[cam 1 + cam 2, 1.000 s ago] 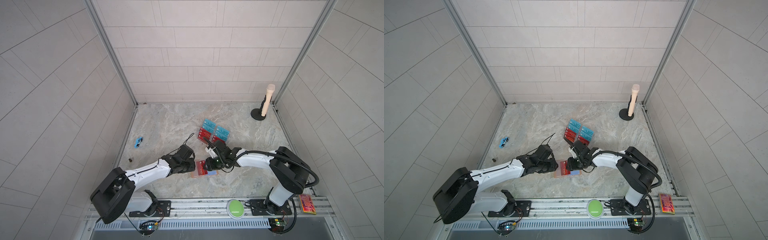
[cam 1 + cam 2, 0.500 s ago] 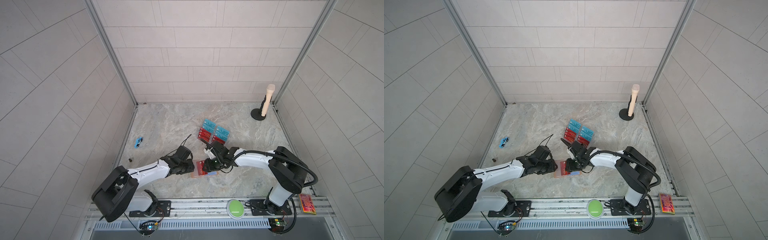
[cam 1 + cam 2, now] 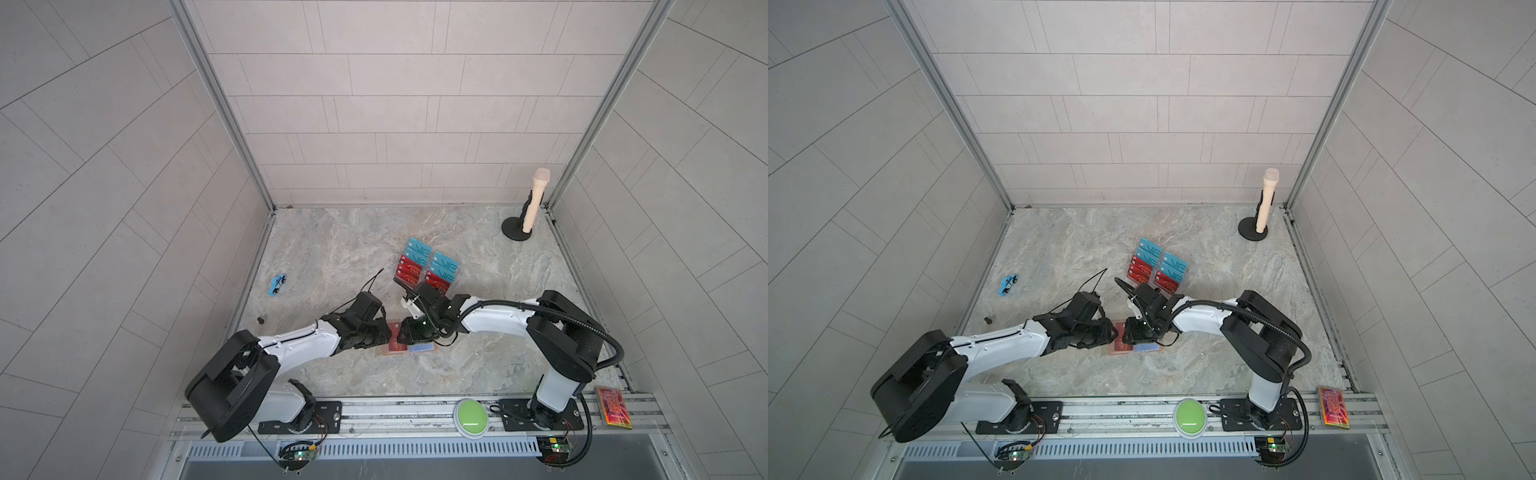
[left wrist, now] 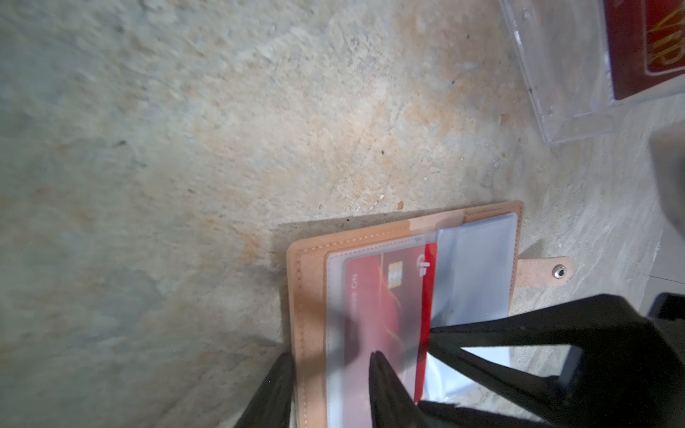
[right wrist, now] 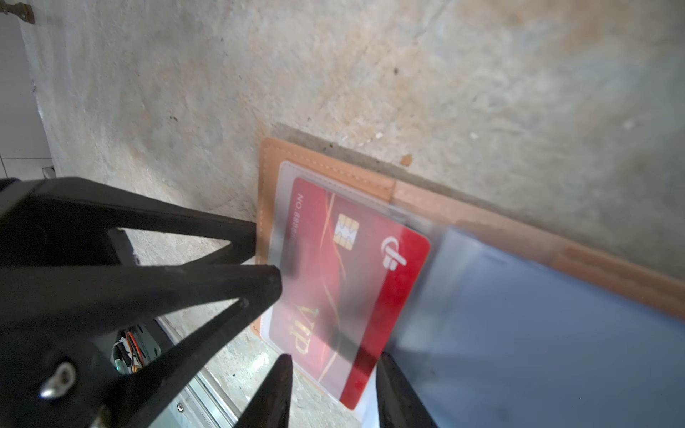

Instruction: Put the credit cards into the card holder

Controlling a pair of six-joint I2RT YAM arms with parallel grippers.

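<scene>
Card holder [image 4: 311,296], tan stitched leather-look | glossy red card [image 5: 352,281] partway inside clear sleeve [image 5: 281,207] | I see left gripper [image 4: 330,355], right gripper [image 5: 333,356] unclenched

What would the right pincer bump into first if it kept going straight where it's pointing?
Most likely the red card, sticking out of the card holder's clear pocket just ahead of the right pincer; depth is hard to judge.

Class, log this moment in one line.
red card: partly in card holder; left gripper: open, astride holder edge; right gripper: open, at card edge
</scene>
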